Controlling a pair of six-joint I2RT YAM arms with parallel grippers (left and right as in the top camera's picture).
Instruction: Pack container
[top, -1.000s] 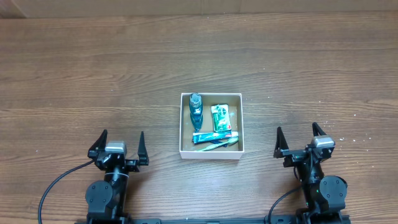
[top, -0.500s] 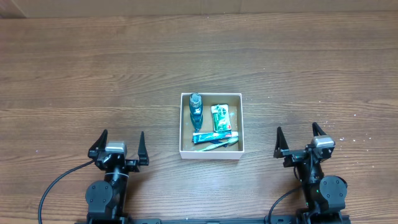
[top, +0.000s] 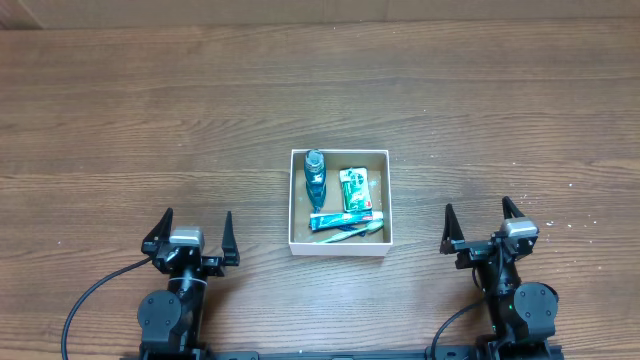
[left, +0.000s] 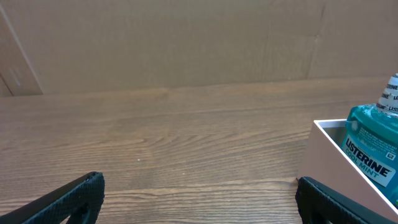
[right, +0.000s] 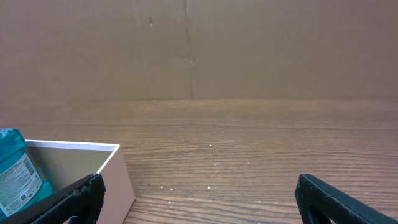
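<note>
The container (top: 295, 240), a small white-walled box with a brown floor, sits at the table's middle. It holds a blue mouthwash bottle (top: 315, 177), a green packet (top: 355, 189), a toothpaste tube (top: 345, 218) and a green toothbrush (top: 350, 231). My left gripper (top: 190, 232) is open and empty, front left of the container. My right gripper (top: 485, 225) is open and empty, front right of it. The left wrist view shows the container's wall (left: 329, 146) and the bottle (left: 373, 146) at right. The right wrist view shows the wall (right: 115, 174) and bottle (right: 15, 174) at left.
A wooden table (top: 150, 120) spreads all around the container. A brown cardboard wall (left: 186, 43) stands at the table's far edge and shows in the right wrist view (right: 249, 50) too.
</note>
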